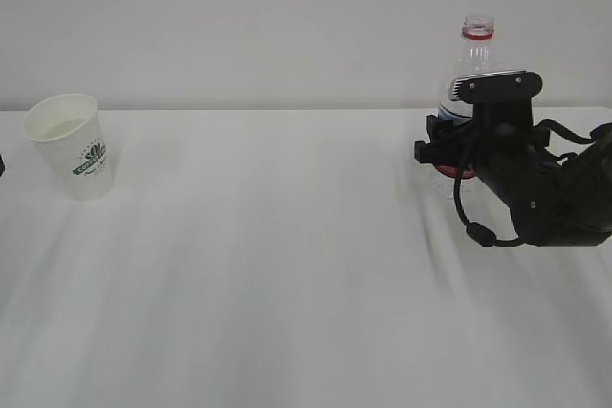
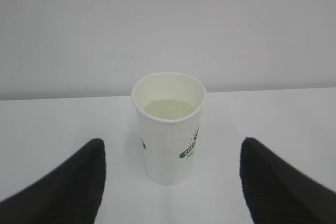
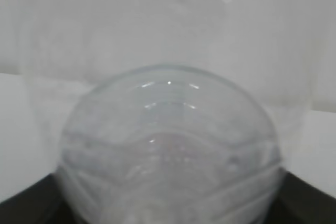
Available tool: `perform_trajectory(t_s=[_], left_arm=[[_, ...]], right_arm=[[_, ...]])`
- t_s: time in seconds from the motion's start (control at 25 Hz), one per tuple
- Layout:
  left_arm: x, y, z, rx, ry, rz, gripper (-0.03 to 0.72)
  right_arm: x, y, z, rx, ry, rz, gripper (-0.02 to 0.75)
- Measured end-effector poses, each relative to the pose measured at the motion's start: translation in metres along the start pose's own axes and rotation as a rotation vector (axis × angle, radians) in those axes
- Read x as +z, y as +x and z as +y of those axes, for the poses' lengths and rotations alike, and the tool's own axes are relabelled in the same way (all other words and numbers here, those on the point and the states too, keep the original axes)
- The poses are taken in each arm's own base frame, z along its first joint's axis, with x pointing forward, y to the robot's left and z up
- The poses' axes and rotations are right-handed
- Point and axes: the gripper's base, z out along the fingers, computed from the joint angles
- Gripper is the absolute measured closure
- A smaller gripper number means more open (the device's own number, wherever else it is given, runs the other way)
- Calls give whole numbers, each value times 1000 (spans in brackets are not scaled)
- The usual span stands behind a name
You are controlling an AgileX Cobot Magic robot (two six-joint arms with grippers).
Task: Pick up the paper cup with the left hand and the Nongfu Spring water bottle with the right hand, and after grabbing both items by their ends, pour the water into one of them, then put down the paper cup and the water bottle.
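The small white tapered paper cup stands upright at the white surface's far left, holding pale liquid; the black left hand gapes short of it, not touching. The black right hand clasps the clear ribbed plastic bottle low, keeping its uncapped neck free.

On your right you see the right tool, a matt black angular block with short squared fingers, capped by a flat black plate with a ribbed grey-white strip along one end. Behind it runs a thick, rounded black arm with small pale screw heads on its shell, and a thin black cable loops loosely beneath it. Your left tool shows only as two smooth, matt black finger tips with rounded, tapering ends and no markings.
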Motion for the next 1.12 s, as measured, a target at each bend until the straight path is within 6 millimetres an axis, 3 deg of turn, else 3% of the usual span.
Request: perform_trajectory(t_s=[0.32,0.64,1.12], left_arm=[[0,0,0,0,0,1,109],[0,0,0,0,0,2,109],[0,0,0,0,0,2,109]], right_arm=[[0,0,0,26,0,0,228],[1,-3,0,37,4,-27,130],[0,-3,0,27,-5,-34,126]])
